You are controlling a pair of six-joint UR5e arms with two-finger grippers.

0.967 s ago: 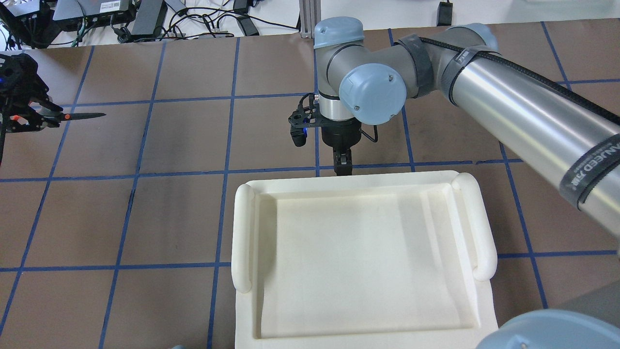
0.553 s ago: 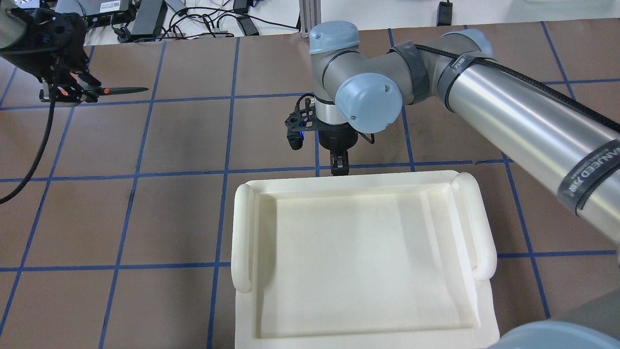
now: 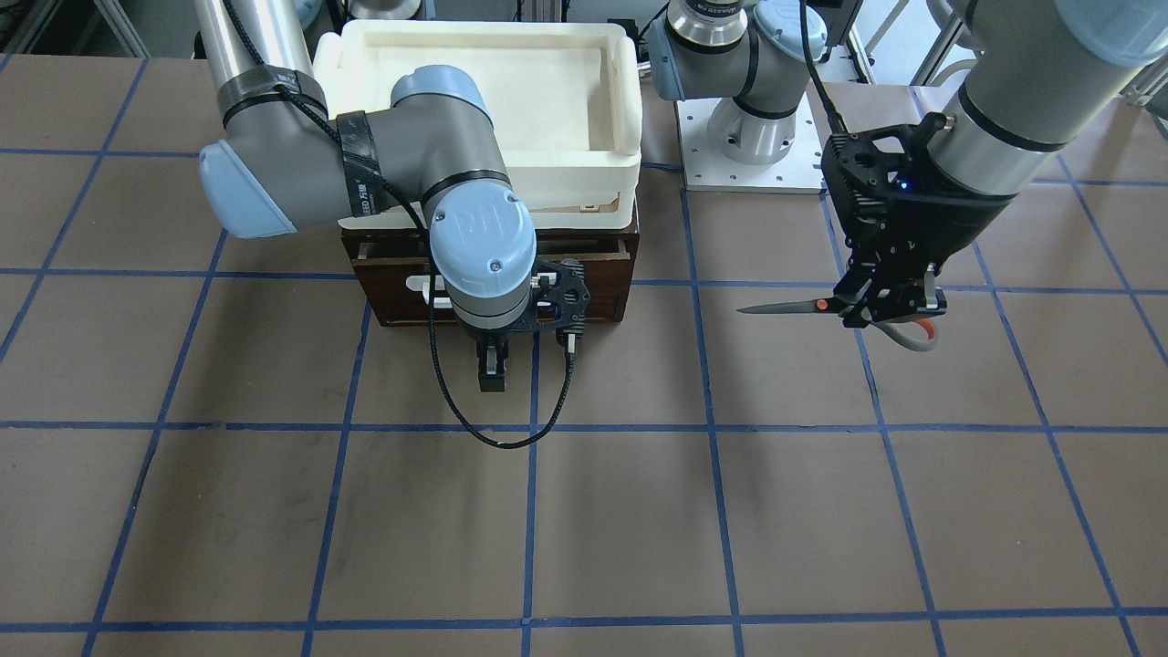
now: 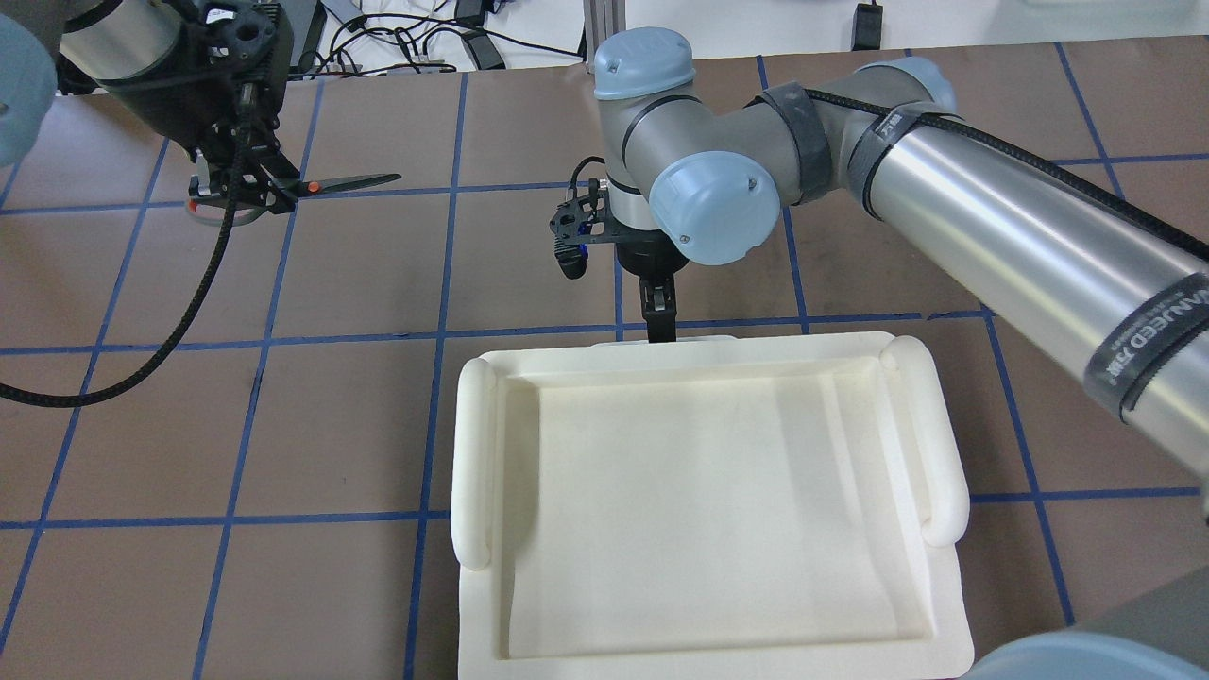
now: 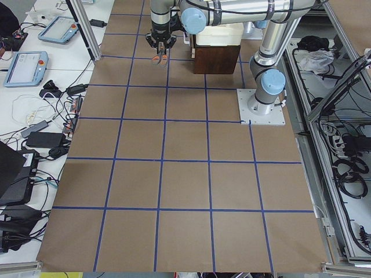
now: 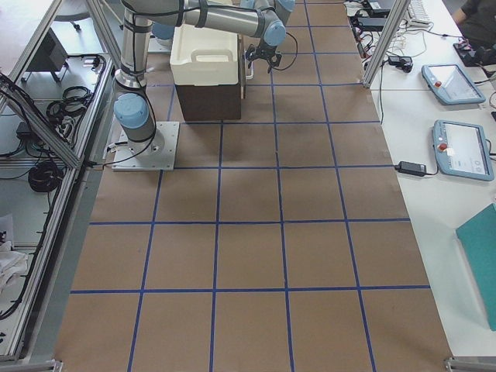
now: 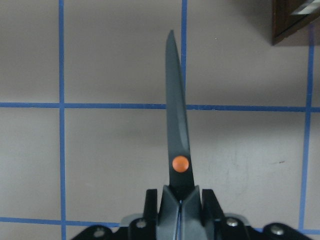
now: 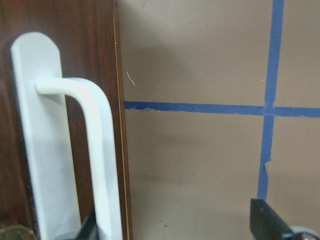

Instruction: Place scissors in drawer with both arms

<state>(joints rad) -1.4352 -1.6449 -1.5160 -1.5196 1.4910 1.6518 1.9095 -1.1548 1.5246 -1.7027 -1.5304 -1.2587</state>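
Observation:
My left gripper [image 3: 890, 297] is shut on the handles of the scissors [image 3: 821, 306] and holds them level above the table, blades pointing toward the cabinet. They also show in the overhead view [image 4: 331, 182] and the left wrist view [image 7: 177, 140]. The dark brown drawer [image 3: 593, 274] with its white bar handle [image 8: 95, 150] is in the small cabinet under the cream tray. My right gripper [image 3: 493, 370] hangs just in front of the drawer front. In the right wrist view its fingers [image 8: 270, 225] stand wide apart, with the handle by one of them.
A cream-white plastic tray [image 4: 472, 453] lies on top of the cabinet and hides it from above. The table is brown with blue tape lines. The left arm's black cable [image 4: 189, 312] hangs over the table. A corner of the cabinet [image 7: 295, 20] shows ahead of the scissors.
My left arm has carried the scissors to the right and farther back in the overhead view. My right gripper has shifted slightly left, close to the tray's far edge.

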